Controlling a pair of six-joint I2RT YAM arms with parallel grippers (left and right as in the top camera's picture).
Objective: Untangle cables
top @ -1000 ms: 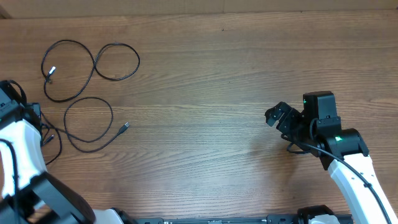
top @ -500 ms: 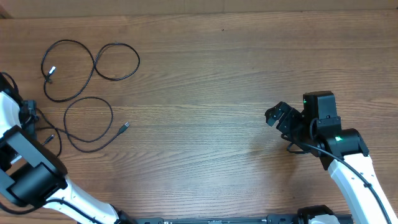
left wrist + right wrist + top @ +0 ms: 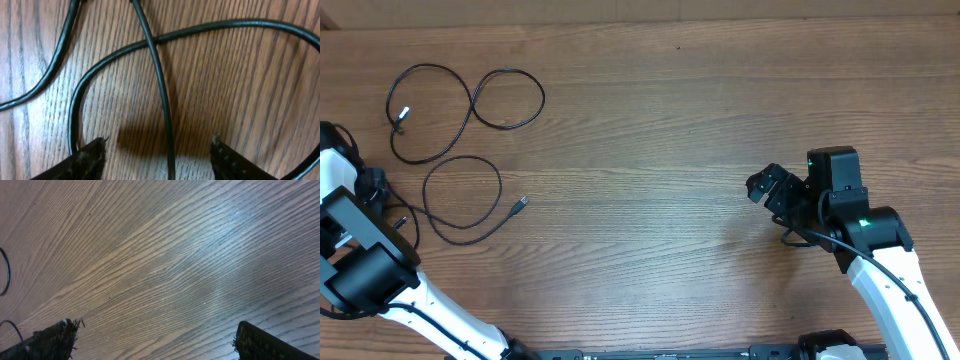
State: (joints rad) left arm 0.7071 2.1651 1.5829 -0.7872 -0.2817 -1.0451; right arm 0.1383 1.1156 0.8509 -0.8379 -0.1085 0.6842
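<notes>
Three thin black cables lie at the table's left. One forms two linked loops point(image 3: 470, 105) with a silver tip point(image 3: 402, 115). A second loop point(image 3: 460, 195) ends in a plug point(image 3: 520, 205). A third cable point(image 3: 402, 222) lies by the left arm. My left gripper point(image 3: 372, 188) is open and low over the table. In the left wrist view, one cable strand point(image 3: 161, 90) runs between its fingertips, with the left gripper point(image 3: 160, 145) straddling it, and a curved strand point(image 3: 225, 27) crosses it. My right gripper point(image 3: 765, 187) is open and empty over bare wood, also in its wrist view point(image 3: 155, 337).
The wooden table point(image 3: 670, 120) reaches the far edge at the top of the overhead view. The left arm's white links point(image 3: 370, 270) cross the table near its left front corner. A bit of cable point(image 3: 6, 272) shows at the right wrist view's left edge.
The left arm has swung and its links have shifted at the left edge. The cables and the right arm have not moved.
</notes>
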